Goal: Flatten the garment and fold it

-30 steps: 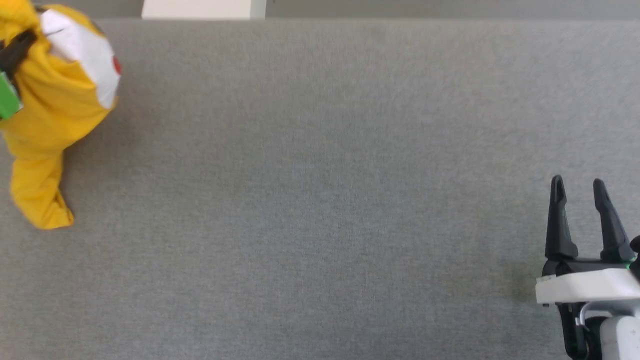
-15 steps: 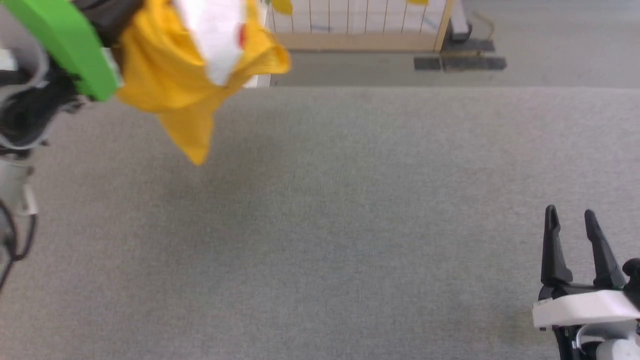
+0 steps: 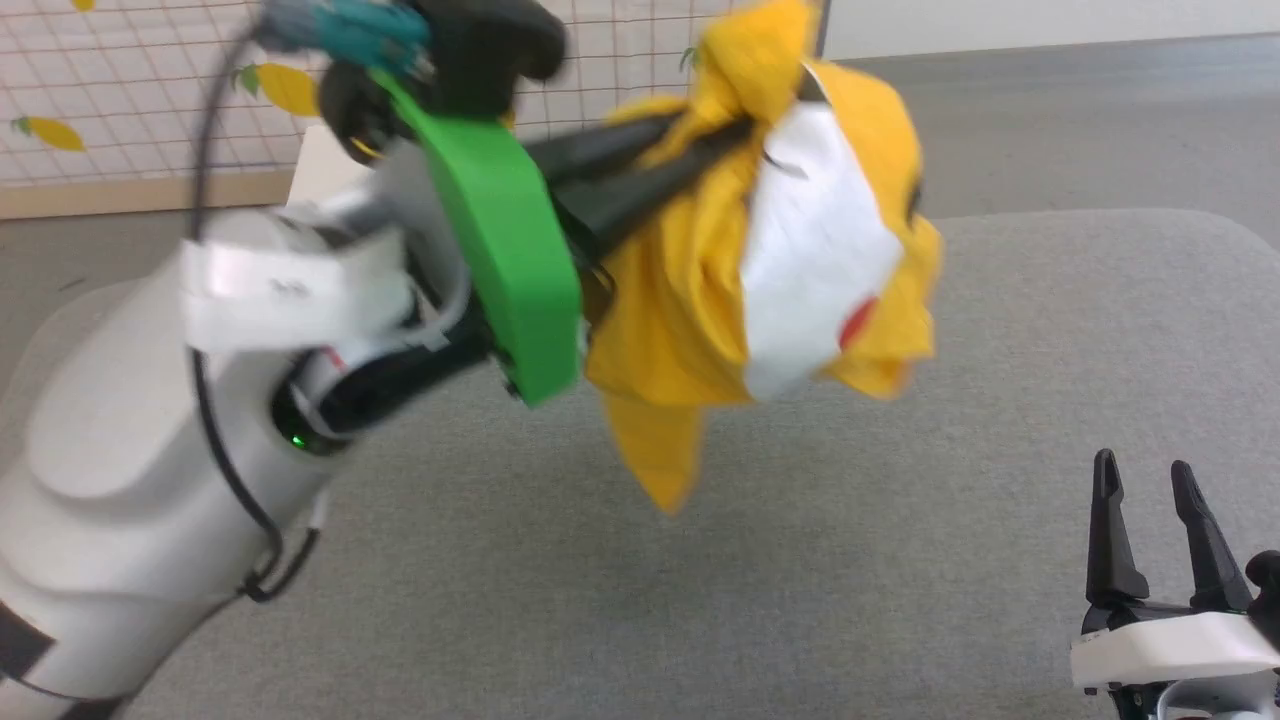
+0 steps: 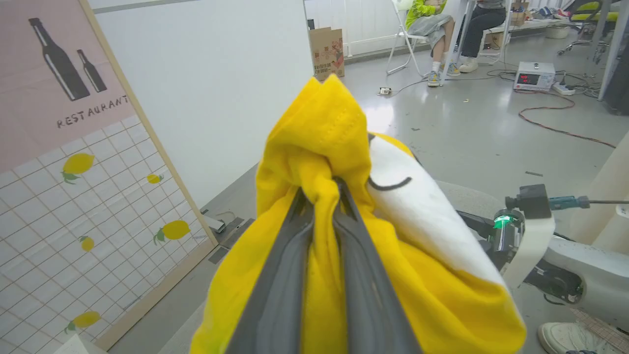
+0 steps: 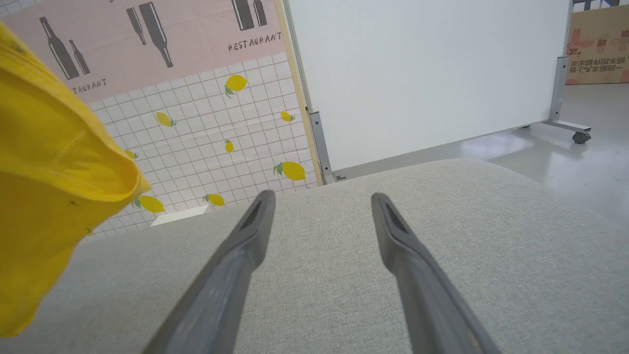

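The garment [image 3: 700,290], a bright yellow T-shirt with a white patch, a red dot and black lines, hangs bunched in the air above the grey table [image 3: 900,560]. My left gripper [image 3: 740,125] is shut on its top fold, and a sleeve dangles below. In the left wrist view the two fingers pinch a ridge of the garment [image 4: 314,231] between them at the left gripper [image 4: 323,186]. My right gripper [image 3: 1142,478] stands open at the lower right over bare table, apart from the cloth. The right wrist view has the right gripper [image 5: 322,199] open and the garment [image 5: 49,196] hanging at the left.
A lemon-patterned tiled screen [image 5: 206,128] and a white panel [image 5: 422,73] stand behind the table. People sit on chairs [image 4: 432,24] far across the room, with cables on the floor. A shoe [image 4: 565,337] shows at the lower right of the left wrist view.
The head camera has tilted up and shifted. My left arm has carried the bunched garment from the table's left edge up and rightward toward the middle. The right gripper stays open and has moved a little.
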Robot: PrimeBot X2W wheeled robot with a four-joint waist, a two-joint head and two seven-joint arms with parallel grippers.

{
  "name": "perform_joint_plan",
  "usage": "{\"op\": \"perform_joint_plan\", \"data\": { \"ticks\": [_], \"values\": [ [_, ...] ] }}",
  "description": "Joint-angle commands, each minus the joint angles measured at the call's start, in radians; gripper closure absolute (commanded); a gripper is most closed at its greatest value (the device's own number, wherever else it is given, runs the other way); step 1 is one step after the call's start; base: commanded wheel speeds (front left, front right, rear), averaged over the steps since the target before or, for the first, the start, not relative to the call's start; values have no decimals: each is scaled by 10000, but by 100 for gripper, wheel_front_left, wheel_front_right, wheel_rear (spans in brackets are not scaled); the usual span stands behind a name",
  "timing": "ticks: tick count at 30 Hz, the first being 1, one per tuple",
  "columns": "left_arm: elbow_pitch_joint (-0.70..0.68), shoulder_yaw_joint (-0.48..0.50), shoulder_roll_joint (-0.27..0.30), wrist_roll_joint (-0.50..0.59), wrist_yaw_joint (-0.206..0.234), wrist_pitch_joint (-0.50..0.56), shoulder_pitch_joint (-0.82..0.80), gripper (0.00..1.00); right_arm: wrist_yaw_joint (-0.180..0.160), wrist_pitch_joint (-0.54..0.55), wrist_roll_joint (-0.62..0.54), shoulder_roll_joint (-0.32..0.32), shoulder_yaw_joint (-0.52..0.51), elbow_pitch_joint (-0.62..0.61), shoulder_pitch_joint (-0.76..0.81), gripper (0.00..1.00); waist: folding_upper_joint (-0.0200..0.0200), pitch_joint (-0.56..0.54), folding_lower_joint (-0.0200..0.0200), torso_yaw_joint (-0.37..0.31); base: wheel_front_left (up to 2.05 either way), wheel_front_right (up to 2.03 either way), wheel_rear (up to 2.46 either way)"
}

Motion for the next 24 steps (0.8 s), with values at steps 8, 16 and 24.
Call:
{"op": "perform_joint_plan", "data": {
  "ticks": [8, 16, 24],
  "values": [
    [897, -702, -868, 909, -59, -1610, 1206, 100, -15, -49, 130, -3, 29, -158, -44, 0, -1, 505, 1, -324, 0, 0, 0],
    [3827, -1664, -1764, 1309, -40, -2816, 2732, 100, -15, -49, 220, -3, 106, -244, -294, 0, -1, 1004, 1, -390, 0, 0, 0],
    [7120, -2797, -2515, 1874, -27, -2840, 3258, 100, -15, -49, 284, -3, 239, -200, -517, 0, -1, 1305, 1, -590, 0, 0, 0]
  ]
}}
